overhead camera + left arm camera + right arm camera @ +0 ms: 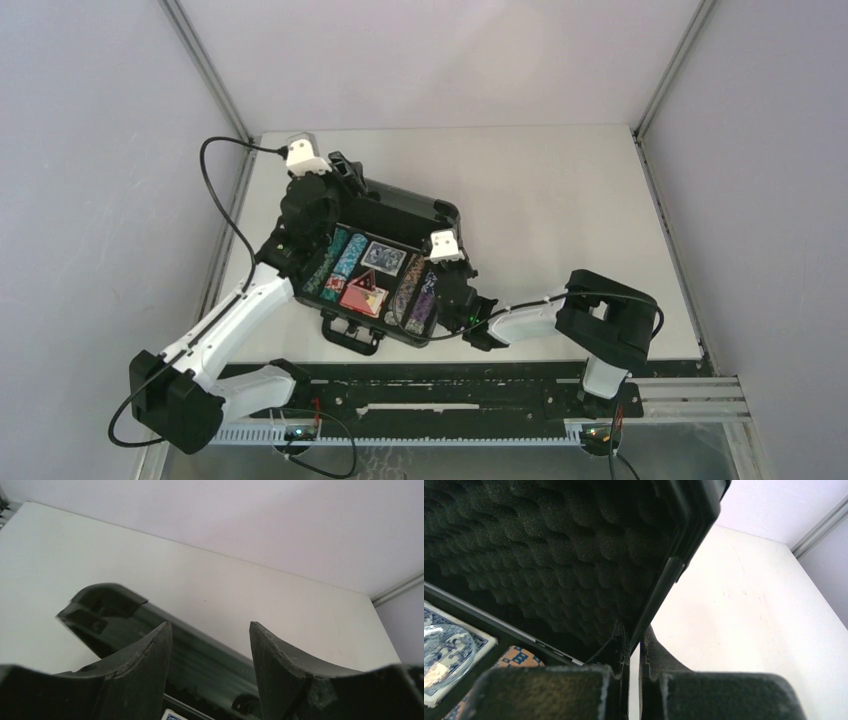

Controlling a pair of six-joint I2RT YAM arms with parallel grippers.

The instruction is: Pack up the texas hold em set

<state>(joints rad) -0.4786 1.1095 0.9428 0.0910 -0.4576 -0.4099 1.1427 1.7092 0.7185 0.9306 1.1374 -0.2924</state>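
The texas hold em set's black briefcase (352, 336) lies open at centre-left, its foam-lined lid (400, 200) standing up at the far side. Inside lie rows of coloured chips (347, 256), a blue deck (383, 258) and a red deck (364, 297). My left gripper (348, 175) hovers open over the lid's far left end; the lid's top edge (200, 655) runs behind and between its fingers, untouched. My right gripper (452, 230) is shut. Its tips (634, 630) pinch the lid's right side rim (664, 585), beside the foam (549, 545). A chip (519, 657) and the blue deck (449, 650) show below.
The case's handle faces the near table edge, close to the black rail (450, 385) that carries the arm bases. Bare white table (560, 200) stretches right of and behind the case. Grey walls and frame posts (210, 70) close in the table's sides.
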